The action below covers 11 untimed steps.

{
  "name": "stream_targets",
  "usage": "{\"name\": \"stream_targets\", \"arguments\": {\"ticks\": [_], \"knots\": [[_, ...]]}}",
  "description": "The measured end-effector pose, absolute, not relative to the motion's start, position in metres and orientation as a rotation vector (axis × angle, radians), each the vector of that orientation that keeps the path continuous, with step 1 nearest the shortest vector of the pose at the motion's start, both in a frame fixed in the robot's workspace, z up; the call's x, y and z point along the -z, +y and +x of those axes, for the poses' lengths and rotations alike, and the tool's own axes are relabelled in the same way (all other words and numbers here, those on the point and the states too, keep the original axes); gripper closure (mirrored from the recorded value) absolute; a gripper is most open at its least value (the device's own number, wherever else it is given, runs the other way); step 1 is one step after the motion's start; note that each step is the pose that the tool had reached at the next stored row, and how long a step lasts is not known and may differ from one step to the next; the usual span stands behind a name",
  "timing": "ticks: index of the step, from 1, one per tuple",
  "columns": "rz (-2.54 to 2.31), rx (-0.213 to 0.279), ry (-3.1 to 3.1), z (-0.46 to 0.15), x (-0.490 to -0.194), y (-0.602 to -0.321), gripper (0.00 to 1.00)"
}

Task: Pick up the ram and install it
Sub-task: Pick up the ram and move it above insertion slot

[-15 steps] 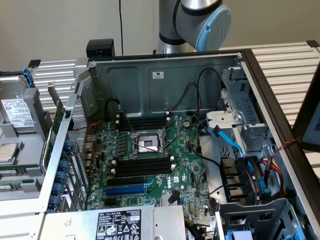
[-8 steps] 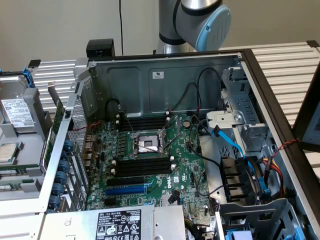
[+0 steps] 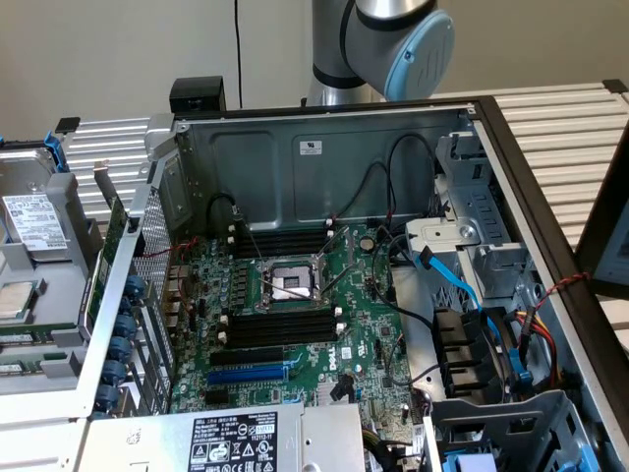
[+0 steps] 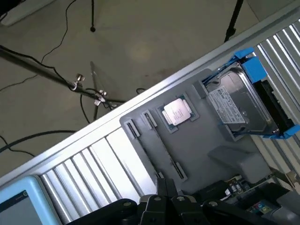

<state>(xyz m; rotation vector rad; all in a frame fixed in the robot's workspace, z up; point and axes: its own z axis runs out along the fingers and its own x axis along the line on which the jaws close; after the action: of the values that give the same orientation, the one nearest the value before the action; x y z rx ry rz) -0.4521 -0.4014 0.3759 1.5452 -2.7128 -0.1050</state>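
The jaws are fully closed, with nothing visible between them. They hang above the grey tray [image 4: 211, 140] on the slatted table [image 4: 112, 164]. The ram [image 4: 162, 145] stands on edge in the tray, just ahead of the jaws and apart from them. The processor [image 4: 177, 112] lies beyond the ram, and the hard drive [image 4: 241, 105] lies farther off.

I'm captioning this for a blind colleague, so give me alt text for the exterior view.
An open desktop computer case shows a green motherboard with a processor socket, black memory slots and a blue expansion slot. A robot arm stands behind it, and a grey tray holding a hard drive sits at the exterior view's left.
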Motion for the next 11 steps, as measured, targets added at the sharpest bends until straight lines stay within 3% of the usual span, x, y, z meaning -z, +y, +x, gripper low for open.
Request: {"name": "stream_targets", "arguments": {"ticks": [5, 11], "knots": [[1.662, 0.092, -2.634, -0.4521, -0.3752, -0.4013, 0.89], [1.747, 0.030, -2.567, -0.4521, -0.3748, -0.4014, 0.89]]}}
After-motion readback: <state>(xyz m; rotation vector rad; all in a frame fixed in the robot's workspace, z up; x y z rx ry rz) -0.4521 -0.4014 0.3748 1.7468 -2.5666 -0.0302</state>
